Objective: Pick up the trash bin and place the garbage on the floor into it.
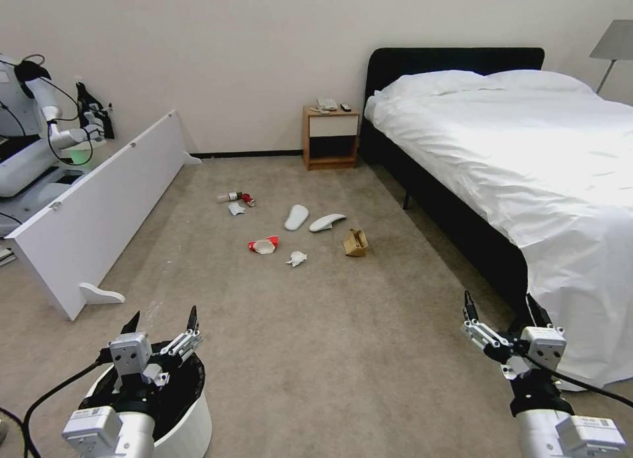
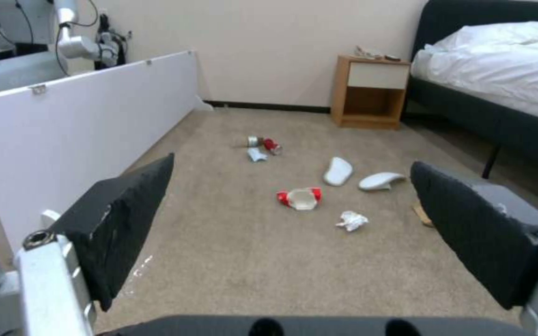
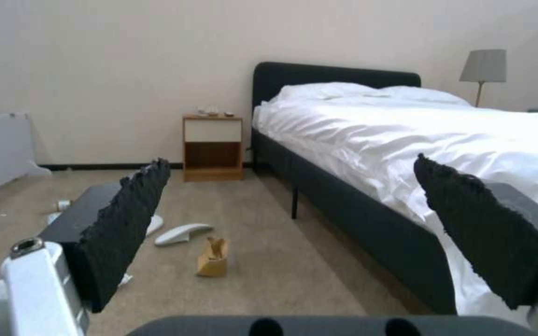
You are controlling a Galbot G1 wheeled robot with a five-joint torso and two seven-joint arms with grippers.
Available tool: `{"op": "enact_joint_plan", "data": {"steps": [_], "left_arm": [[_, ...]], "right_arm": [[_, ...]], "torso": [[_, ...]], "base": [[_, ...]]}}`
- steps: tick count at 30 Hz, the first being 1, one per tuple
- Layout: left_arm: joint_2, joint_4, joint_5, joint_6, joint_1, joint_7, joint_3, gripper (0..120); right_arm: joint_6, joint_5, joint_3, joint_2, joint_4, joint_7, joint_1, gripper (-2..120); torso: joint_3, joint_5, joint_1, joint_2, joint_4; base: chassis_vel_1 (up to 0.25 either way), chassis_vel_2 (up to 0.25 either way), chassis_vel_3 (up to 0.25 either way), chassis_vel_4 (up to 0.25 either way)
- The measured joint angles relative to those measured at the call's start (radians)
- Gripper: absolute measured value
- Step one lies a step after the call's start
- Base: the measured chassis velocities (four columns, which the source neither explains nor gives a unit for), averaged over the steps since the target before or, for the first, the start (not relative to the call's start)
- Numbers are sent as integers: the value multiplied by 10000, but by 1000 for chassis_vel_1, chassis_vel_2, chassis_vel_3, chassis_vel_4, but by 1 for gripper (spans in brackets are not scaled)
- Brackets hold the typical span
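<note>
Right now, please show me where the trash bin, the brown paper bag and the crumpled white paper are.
trash bin point(image 1: 198, 424): head view, on its white outer wall.
brown paper bag point(image 1: 355, 243): head view, on the bag's front side.
crumpled white paper point(image 2: 351, 220): left wrist view, on the middle of the wad.

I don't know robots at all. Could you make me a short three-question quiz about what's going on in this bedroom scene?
1. True or false: the trash bin already stands among the garbage on the floor.
2. Which item lies nearest the bed? A) brown paper bag B) crumpled white paper C) red-white carton
3. Fill in: both the left gripper and right gripper have their fingers ____.

Key:
1. False; it sits under the left gripper, apart from the litter.
2. A
3. open
</note>
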Motion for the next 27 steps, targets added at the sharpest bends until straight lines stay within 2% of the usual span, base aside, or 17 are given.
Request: {"op": "enact_joint_plan", "data": {"steps": [13, 18, 20, 21, 22, 23, 24, 25, 26, 27], "left_arm": [[0, 0, 9, 21, 2, 3, -3, 100], [0, -24, -70, 254, 6, -61, -118, 100], [3, -178, -699, 1004, -22, -293, -409, 100], [97, -291, -1197, 1759, -58, -569, -666, 100], [97, -291, -1197, 1759, -58, -569, -666, 100], [345, -372, -1772, 2808, -117, -870, -1160, 100], [345, -372, -1772, 2808, -117, -870, -1160, 100], [468, -377, -1998, 3220, -143, -962, -1448, 100], [683, -380, -2506, 3812, -218, -1106, -1930, 100], [683, -380, -2506, 3812, -218, -1106, -1930, 100]], "right_arm": [[17, 7, 10, -9, -11, 6, -1, 100], [23, 63, 58, -11, -20, 12, 12, 100], [29, 142, 153, -44, -60, 18, 35, 100], [31, 203, 228, -76, -76, 27, 50, 100], [31, 203, 228, -76, -76, 27, 50, 100], [33, 296, 337, -120, -93, 35, 68, 100], [33, 296, 337, -120, -93, 35, 68, 100], [34, 344, 386, -141, -101, 38, 76, 100], [35, 410, 459, -171, -122, 43, 101, 100], [35, 410, 459, -171, -122, 43, 101, 100]], "torso": [[0, 0, 0, 0, 0], [0, 0, 0, 0, 0], [0, 0, 0, 0, 0], [0, 0, 0, 0, 0], [0, 0, 0, 0, 0], [0, 0, 0, 0, 0], [0, 0, 0, 0, 0], [0, -1, 0, 0, 0], [0, 0, 0, -1, 1], [0, 0, 0, -1, 1]], "base": [[0, 0, 0, 0], [0, 0, 0, 0], [0, 0, 0, 0], [0, 0, 0, 0], [0, 0, 0, 0], [0, 0, 0, 0], [0, 0, 0, 0], [0, 0, 0, 0], [0, 0, 0, 0], [0, 0, 0, 0]]}}
